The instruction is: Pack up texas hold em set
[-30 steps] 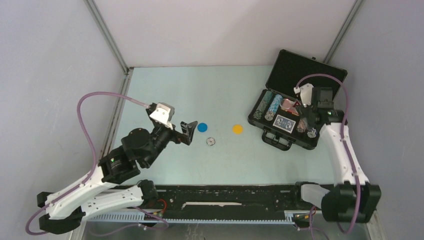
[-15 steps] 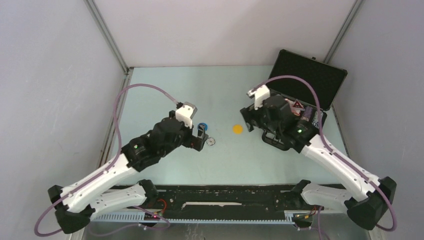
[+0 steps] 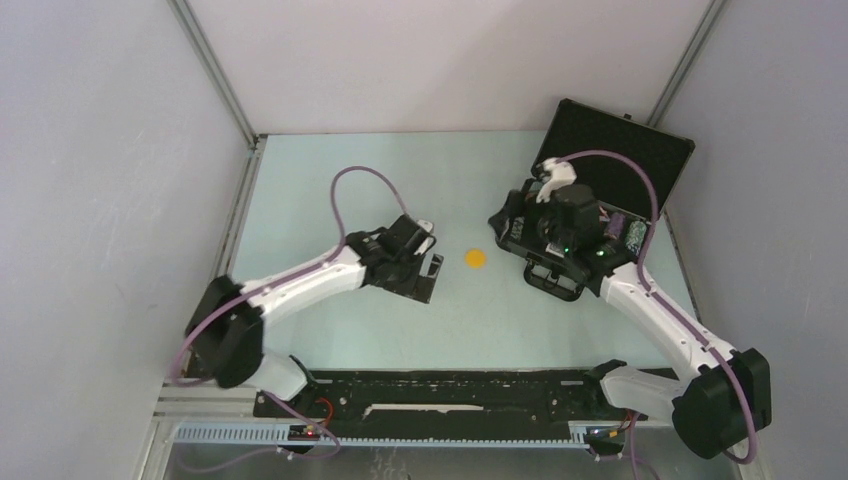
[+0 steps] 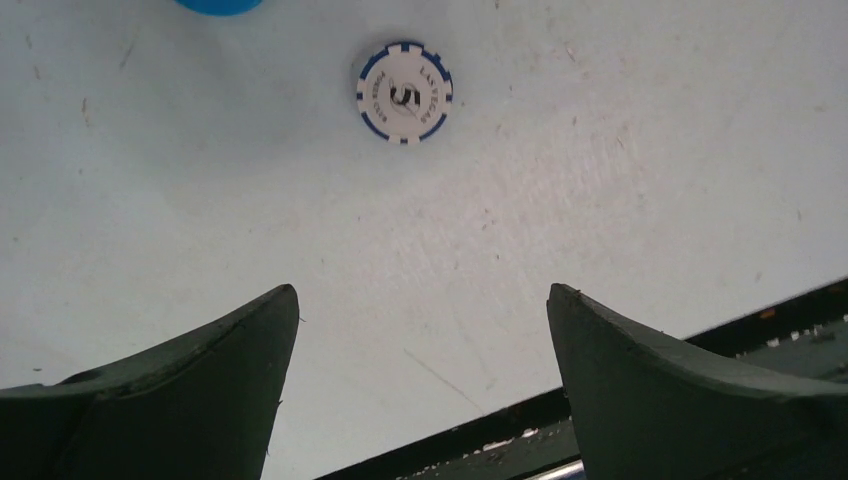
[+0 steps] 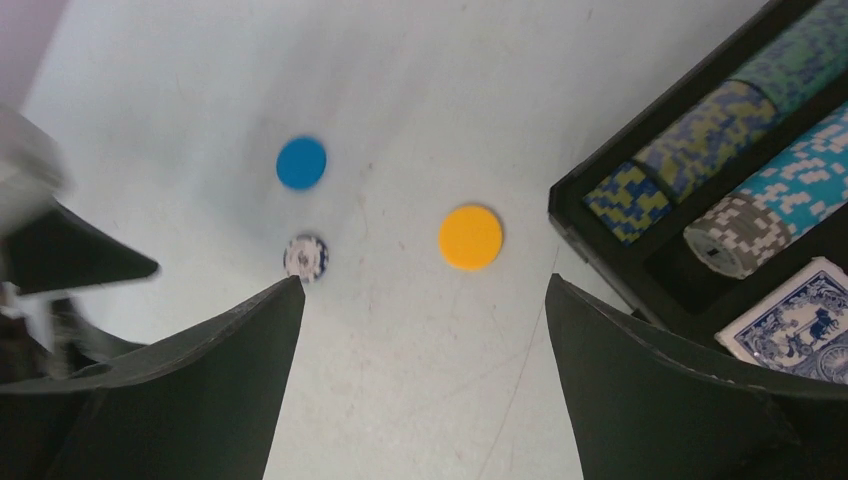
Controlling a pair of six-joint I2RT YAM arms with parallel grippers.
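Briefcase (image 3: 612, 140) half-hidden by the right arm (image 3: 655, 305) — left gripper (image 4: 422, 290) and right gripper (image 5: 425, 285) wide open, empty.

Left wrist view: the blue disc (image 4: 218, 4) is cut off by the top edge, so only its lower rim shows.

Top view: the left gripper (image 3: 428, 278) covers this disc and the poker chip (image 4: 404, 92). The right arm (image 3: 575, 225) hides most of the briefcase (image 3: 610, 140) tray.

Right wrist view: the blue card deck (image 5: 795, 335) is cut by the right edge. The chip rows (image 5: 700, 140) run out of frame at upper right. The left gripper at the left edge is blurred.
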